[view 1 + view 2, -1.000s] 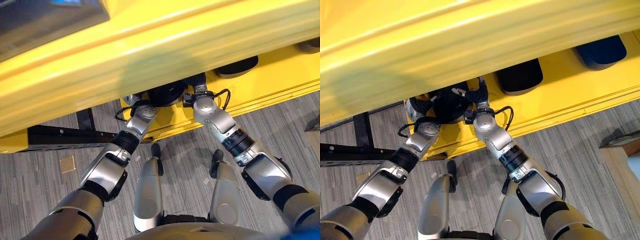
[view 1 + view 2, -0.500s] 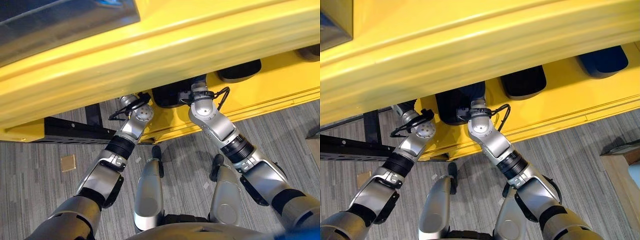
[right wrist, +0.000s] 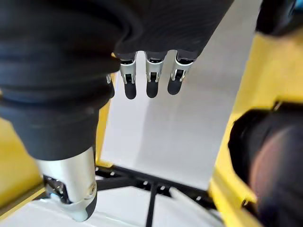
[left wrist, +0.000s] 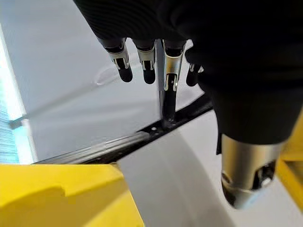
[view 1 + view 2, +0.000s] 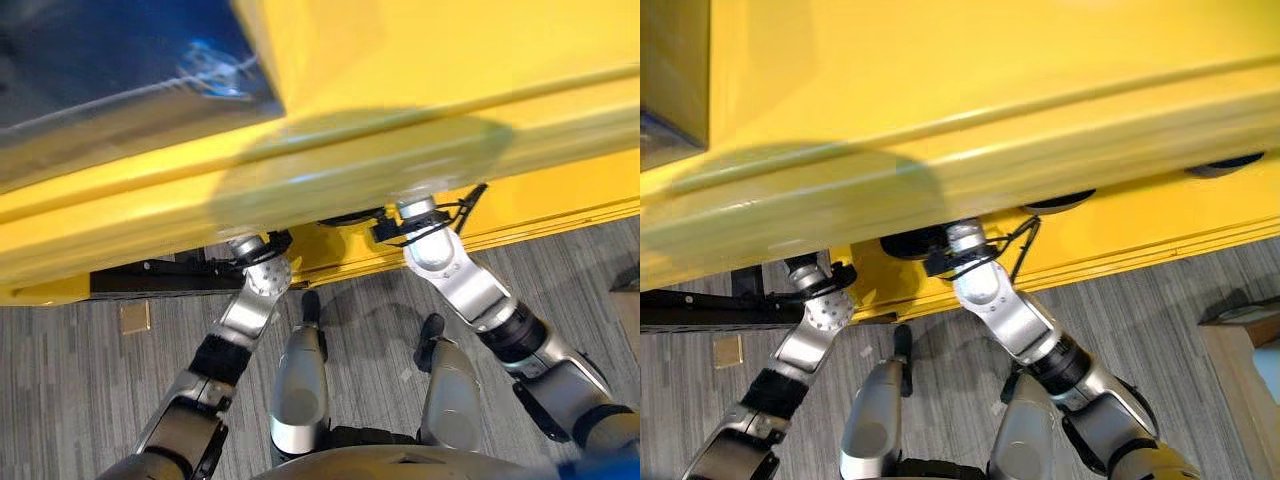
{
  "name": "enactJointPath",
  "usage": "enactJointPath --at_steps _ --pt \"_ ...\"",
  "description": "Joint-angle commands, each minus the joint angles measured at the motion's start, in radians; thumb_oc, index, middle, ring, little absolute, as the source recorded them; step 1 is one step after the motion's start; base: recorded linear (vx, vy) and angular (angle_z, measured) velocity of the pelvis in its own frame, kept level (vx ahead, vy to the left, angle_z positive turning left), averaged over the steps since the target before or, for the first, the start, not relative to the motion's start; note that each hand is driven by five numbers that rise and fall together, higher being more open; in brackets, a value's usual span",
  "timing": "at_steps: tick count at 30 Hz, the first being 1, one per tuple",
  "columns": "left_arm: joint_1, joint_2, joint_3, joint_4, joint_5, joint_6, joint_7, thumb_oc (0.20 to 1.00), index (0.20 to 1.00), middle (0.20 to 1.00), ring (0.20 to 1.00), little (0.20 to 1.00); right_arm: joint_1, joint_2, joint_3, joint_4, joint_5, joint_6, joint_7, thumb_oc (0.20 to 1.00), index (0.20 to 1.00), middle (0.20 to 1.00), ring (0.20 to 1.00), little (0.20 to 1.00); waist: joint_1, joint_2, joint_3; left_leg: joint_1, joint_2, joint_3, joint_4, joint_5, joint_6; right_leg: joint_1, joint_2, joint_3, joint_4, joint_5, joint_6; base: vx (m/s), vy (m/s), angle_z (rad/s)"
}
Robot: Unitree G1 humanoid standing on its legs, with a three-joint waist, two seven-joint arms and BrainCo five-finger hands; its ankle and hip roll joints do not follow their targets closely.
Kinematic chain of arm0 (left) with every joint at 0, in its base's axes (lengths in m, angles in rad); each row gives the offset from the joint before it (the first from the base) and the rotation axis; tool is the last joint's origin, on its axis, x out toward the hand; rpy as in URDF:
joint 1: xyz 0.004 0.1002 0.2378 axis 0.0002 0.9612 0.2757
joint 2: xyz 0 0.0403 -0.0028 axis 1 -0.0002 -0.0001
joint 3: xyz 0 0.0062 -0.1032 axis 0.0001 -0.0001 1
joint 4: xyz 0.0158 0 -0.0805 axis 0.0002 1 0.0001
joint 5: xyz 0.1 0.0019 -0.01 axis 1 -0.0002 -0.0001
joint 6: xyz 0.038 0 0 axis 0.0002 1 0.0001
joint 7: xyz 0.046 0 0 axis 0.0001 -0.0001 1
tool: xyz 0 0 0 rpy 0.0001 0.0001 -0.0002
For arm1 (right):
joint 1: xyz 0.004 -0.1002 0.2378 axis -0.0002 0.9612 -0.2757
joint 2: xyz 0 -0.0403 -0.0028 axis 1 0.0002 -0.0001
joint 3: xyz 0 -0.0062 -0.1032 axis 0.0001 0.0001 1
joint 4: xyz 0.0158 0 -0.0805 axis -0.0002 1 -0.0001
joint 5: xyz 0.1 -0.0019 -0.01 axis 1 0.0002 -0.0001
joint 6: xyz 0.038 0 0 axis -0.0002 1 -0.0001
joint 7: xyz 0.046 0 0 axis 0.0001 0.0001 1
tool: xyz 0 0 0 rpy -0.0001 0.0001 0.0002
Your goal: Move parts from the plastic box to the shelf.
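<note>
Under the yellow shelf (image 5: 420,150), both the left hand (image 4: 156,28) and right hand (image 3: 156,28) hang with fingers straight and empty (dark parts (image 5: 1060,203) sit on the lower level).

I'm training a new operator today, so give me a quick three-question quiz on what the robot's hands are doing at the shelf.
1. True or false: the left hand is curled round a part.
2. What colour is the shelf? A yellow, B blue, C white.
3. Which hand's wrist view shows a dark part lying beside it on the shelf?

Key: 1 false, its fingers are straight and hold nothing. 2 A. 3 the right hand, which is also open.
</note>
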Motion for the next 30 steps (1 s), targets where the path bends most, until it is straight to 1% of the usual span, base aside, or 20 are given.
enactJointPath --at_steps 1,3,4,6,11,13,16,19,20,27,29,30 --pt "-0.047 0.092 0.049 -0.088 0.068 -0.072 -0.024 1.0 1.0 1.0 1.0 1.0 -0.042 0.045 -0.055 -0.096 -0.061 -0.031 -0.009 1.0 1.0 1.0 1.0 1.0 0.019 -0.022 -0.001 0.06 -0.021 0.08 0.016 -0.052 0.054 0.08 0.009 -0.058 -0.019 -0.025 0.001 -0.01 -0.065 0.06" --pt "-0.042 0.095 0.051 -0.095 0.082 -0.08 -0.029 1.0 1.0 1.0 1.0 1.0 -0.038 0.039 -0.056 -0.1 -0.066 -0.028 -0.007 1.0 1.0 1.0 1.0 1.0 0.019 -0.022 -0.001 0.061 -0.02 0.079 0.014 -0.051 0.053 0.082 0.01 -0.061 -0.019 -0.026 0.0 -0.02 -0.046 0.06" --pt "-0.03 0.109 0.054 -0.12 0.093 -0.099 -0.048 1.0 1.0 1.0 1.0 1.0 -0.031 0.02 -0.061 -0.102 -0.096 -0.044 -0.008 1.0 1.0 1.0 1.0 1.0 0.022 -0.021 0.001 0.059 -0.018 0.077 0.013 -0.048 0.052 0.084 0.011 -0.064 -0.018 -0.029 -0.001 -0.04 -0.064 0.04" --pt "-0.019 0.122 0.06 -0.146 0.109 -0.12 -0.049 1.0 1.0 1.0 1.0 1.0 -0.024 -0.001 -0.067 -0.106 -0.112 -0.05 -0.006 1.0 1.0 1.0 1.0 1.0 0.025 -0.018 0.0 0.054 -0.016 0.072 0.01 -0.043 0.049 0.079 0.012 -0.069 -0.015 -0.029 -0.002 -0.05 -0.072 0.07" --pt "0.015 0.138 0.07 -0.192 0.079 -0.15 -0.123 1.0 1.0 1.0 1.0 1.0 -0.001 -0.038 -0.079 -0.106 -0.116 -0.044 -0.003 1.0 1.0 1.0 1.0 1.0 0.029 -0.01 -0.001 0.054 -0.01 0.068 -0.006 -0.031 0.045 0.077 0.014 -0.078 -0.013 -0.031 -0.002 -0.04 -0.053 0.05" --pt "0.036 0.152 0.073 -0.203 0.064 -0.169 -0.146 1.0 1.0 1.0 1.0 1.0 0.007 -0.054 -0.085 -0.097 -0.11 -0.065 -0.021 1.0 1.0 1.0 1.0 1.0 0.034 -0.008 0.0 0.051 -0.007 0.068 -0.01 -0.026 0.042 0.075 0.012 -0.084 -0.01 -0.032 -0.002 -0.04 -0.057 0.04" --pt "0.099 0.176 0.09 -0.244 0.047 -0.197 -0.217 1.0 1.0 1.0 1.0 1.0 0.043 -0.081 -0.118 -0.095 -0.072 -0.086 -0.053 1.0 1.0 1.0 1.0 1.0 0.042 -0.003 -0.001 0.052 -0.004 0.064 -0.02 -0.019 0.038 0.075 0.014 -0.094 -0.007 -0.036 -0.004 -0.04 -0.071 0.04" --pt "0.156 0.189 0.102 -0.273 0.043 -0.231 -0.256 1.0 1.0 1.0 1.0 1.0 0.082 -0.097 -0.141 -0.091 -0.054 -0.11 -0.07 1.0 1.0 1.0 1.0 1.0 0.047 0.004 -0.003 0.055 -0.003 0.06 -0.028 -0.014 0.038 0.076 0.016 -0.101 -0.001 -0.04 -0.007 -0.03 -0.075 0.04" --pt "0.175 0.189 0.109 -0.282 0.01 -0.231 -0.269 1.0 1.0 1.0 1.0 1.0 0.101 -0.101 -0.152 -0.092 -0.051 -0.116 -0.069 1.0 1.0 1.0 1.0 1.0 0.048 0.007 -0.003 0.056 0.0 0.061 -0.032 -0.011 0.037 0.076 0.017 -0.105 0.001 -0.042 -0.008 -0.03 -0.069 0.04" --pt "0.235 0.186 0.129 -0.315 -0.031 -0.272 -0.289 1.0 1.0 1.0 1.0 1.0 0.146 -0.11 -0.168 -0.082 -0.04 -0.129 -0.077 1.0 1.0 1.0 1.0 1.0 0.049 0.013 -0.01 0.065 0.027 0.064 -0.055 0.011 0.022 0.079 0.025 -0.122 0.004 -0.052 -0.015 -0.02 -0.089 0.06" --pt "0.238 0.183 0.126 -0.318 -0.018 -0.293 -0.278 1.0 1.0 1.0 1.0 1.0 0.141 -0.109 -0.17 -0.069 -0.032 -0.138 -0.08 1.0 1.0 1.0 1.0 1.0 0.051 0.015 -0.012 0.065 0.038 0.067 -0.063 0.02 0.018 0.074 0.027 -0.132 0.007 -0.055 -0.02 -0.05 -0.098 0.14" --pt "0.238 0.183 0.126 -0.319 -0.02 -0.293 -0.277 1.0 1.0 1.0 1.0 1.0 0.14 -0.109 -0.17 -0.067 -0.03 -0.139 -0.08 1.0 1.0 1.0 1.0 1.0 0.051 0.015 -0.012 0.064 0.039 0.066 -0.065 0.021 0.017 0.073 0.027 -0.133 0.008 -0.056 -0.021 -0.04 -0.08 0.16"
